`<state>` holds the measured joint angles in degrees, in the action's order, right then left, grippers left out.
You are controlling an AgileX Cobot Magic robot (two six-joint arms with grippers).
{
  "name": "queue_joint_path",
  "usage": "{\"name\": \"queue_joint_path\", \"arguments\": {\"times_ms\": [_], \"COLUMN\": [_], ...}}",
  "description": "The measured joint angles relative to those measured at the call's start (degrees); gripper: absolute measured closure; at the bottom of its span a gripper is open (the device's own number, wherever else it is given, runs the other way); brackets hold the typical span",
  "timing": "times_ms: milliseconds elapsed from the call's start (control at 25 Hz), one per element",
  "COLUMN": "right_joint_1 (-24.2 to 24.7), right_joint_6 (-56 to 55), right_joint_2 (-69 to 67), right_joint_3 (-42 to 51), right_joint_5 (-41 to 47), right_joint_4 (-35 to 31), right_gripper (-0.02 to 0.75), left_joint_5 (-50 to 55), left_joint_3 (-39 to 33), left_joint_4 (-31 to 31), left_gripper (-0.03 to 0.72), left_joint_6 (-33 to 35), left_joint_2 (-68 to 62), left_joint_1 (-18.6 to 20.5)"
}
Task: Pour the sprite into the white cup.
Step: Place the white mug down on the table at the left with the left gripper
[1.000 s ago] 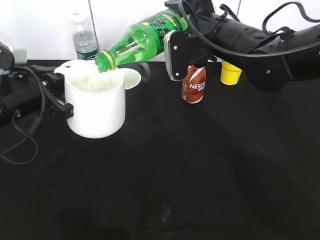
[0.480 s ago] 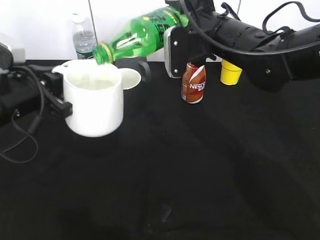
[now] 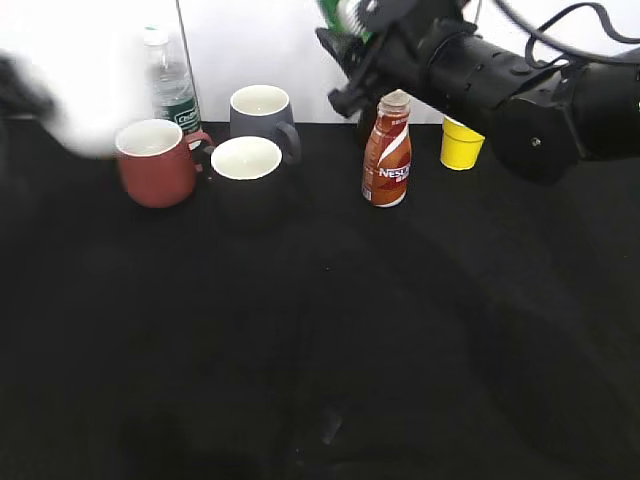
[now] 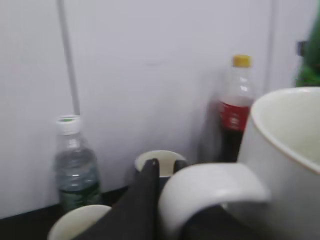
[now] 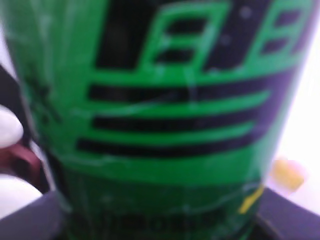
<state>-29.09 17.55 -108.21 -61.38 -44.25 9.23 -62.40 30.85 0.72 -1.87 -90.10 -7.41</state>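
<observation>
On the black worktop [image 3: 330,330], a brown Nescafe bottle [image 3: 387,150] stands right of centre, with a black mug [image 3: 245,170] and a red mug [image 3: 155,162] side by side at the left. Farther back stand a grey mug [image 3: 262,110], a yellow paper cup [image 3: 461,143] and a clear water bottle [image 3: 170,85]. The left gripper [image 4: 170,212] pinches the loop handle of the white cup [image 4: 280,165], a raised blur at far left; the right gripper [image 3: 362,40] clamps the sprite [image 5: 160,120], lifted at the far top edge.
</observation>
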Motion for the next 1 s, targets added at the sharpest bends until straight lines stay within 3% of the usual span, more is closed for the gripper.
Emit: {"name": "queue_joint_path", "arguments": {"times_ms": [120,200,360,680,840,1000], "right_joint_1": [0.0,0.0,0.0,0.0,0.0,0.0], "right_joint_6": [-3.0,-5.3,-12.1,-12.9,-12.9,-12.9], "right_joint_2": [0.0,0.0,0.0,0.0,0.0,0.0], "right_joint_3": [0.0,0.0,0.0,0.0,0.0,0.0], "right_joint_5": [0.0,0.0,0.0,0.6,0.6,0.6], "right_joint_4": [0.0,0.0,0.0,0.0,0.0,0.0], "right_gripper": [0.33,0.33,0.33,0.332,0.332,0.335], "left_joint_5": [-0.3,0.2,2.5,9.3,11.4,9.6], "left_joint_3": [8.9,14.5,26.1,43.9,45.8,43.3], "left_joint_4": [0.5,1.0,0.5,0.5,0.5,0.5], "left_gripper": [0.629,0.629,0.629,0.629,0.629,0.533], "left_joint_6": [0.0,-0.1,-0.5,-1.2,-1.5,-2.7], "left_joint_2": [-5.7,-11.8,-27.9,-47.2,-49.6,-49.3], "left_joint_1": [9.3,11.6,11.6,11.6,11.6,11.6]}}
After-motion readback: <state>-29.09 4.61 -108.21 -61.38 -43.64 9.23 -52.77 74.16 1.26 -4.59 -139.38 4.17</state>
